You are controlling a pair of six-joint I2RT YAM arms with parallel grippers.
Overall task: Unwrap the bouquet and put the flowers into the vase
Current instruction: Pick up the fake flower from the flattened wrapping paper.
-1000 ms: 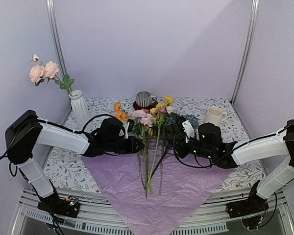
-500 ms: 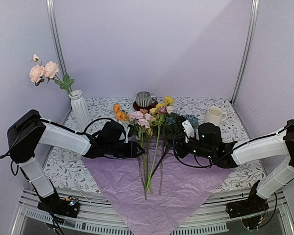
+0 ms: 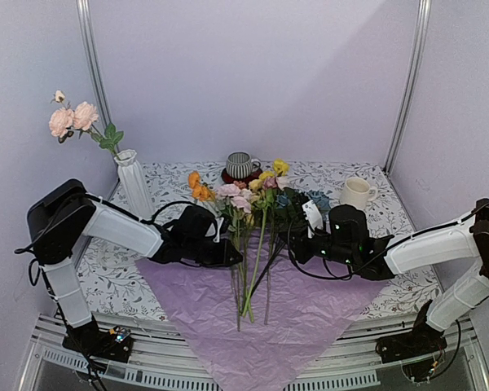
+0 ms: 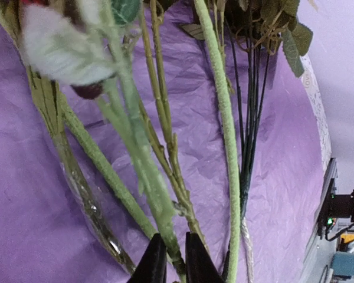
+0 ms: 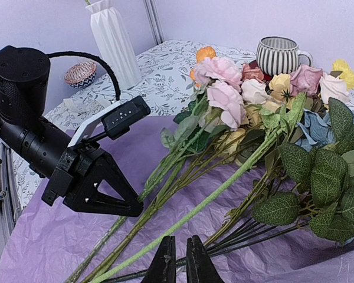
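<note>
The loose flowers lie fanned on the opened pink-lilac paper, blooms toward the back. My left gripper is shut on a pale green stem, pinched between its jaws low over the paper. In the right wrist view that left gripper sits against the leftmost stems. My right gripper is shut on nothing, above the thin dark stems of the leafy blue roses. The white ribbed vase stands at the back left with pink blooms in it.
A grey striped mug stands behind the flowers and a cream mug at the back right. A small woven pink ball-like object lies near the vase. The paper hangs over the table's near edge.
My left gripper opened, slid right and slightly nearer along the paper, then shut on a stem. The pink blooms shifted a little. The right arm has stayed still.
</note>
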